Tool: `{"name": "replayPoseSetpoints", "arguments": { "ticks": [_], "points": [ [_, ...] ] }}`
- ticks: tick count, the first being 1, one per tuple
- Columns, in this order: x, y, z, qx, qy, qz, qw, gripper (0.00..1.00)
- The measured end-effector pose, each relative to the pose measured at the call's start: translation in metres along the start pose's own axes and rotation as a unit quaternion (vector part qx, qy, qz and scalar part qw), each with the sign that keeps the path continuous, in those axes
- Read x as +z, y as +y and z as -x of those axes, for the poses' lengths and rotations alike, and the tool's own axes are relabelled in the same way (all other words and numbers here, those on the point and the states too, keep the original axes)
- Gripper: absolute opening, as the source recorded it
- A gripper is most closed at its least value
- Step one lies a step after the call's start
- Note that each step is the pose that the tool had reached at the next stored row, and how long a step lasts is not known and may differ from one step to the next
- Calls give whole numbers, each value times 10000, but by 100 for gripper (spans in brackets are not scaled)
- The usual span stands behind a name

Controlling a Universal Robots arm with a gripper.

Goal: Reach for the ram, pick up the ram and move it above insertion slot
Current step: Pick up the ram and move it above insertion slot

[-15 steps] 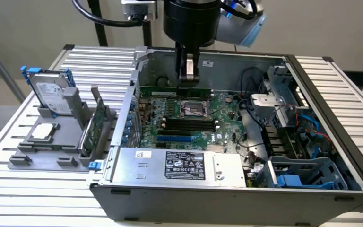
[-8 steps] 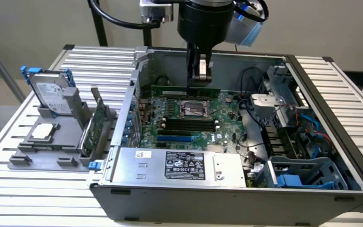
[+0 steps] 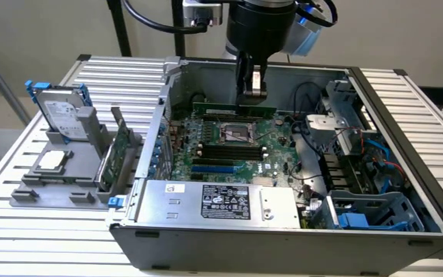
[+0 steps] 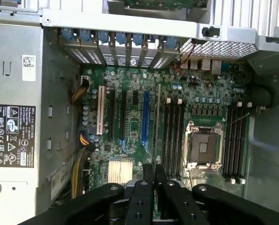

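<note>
The ram (image 3: 220, 109) is a long thin green stick hanging level inside the open computer case, and my gripper (image 3: 254, 99) is shut on its top edge from above. In the wrist view the ram (image 4: 157, 122) shows edge-on as a thin line running out from between my fingertips (image 4: 154, 171). It lies parallel to the black insertion slots (image 4: 174, 136), just beside them and the blue slot (image 4: 145, 117). More black slots (image 4: 235, 140) lie on the far side of the silver processor socket (image 4: 204, 147). In the exterior view the black slots (image 3: 223, 151) lie in front of the socket (image 3: 235, 133).
The case walls (image 3: 164, 109) ring the motherboard. A grey power supply (image 3: 214, 202) fills the front and a blue drive cage (image 3: 368, 213) the front right. On the exterior view's left, a hard drive (image 3: 62, 118) and a green expansion card (image 3: 112, 153) stand in a grey holder.
</note>
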State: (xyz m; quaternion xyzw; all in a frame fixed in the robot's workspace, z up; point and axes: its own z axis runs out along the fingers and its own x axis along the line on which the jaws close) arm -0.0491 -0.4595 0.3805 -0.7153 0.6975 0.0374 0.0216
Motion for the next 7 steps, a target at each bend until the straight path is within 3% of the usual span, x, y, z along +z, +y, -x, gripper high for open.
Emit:
{"name": "replayPoseSetpoints", "arguments": {
  "ticks": [7],
  "points": [
    [0,-5,1,0,0,0,10000,13]
  ]
}}
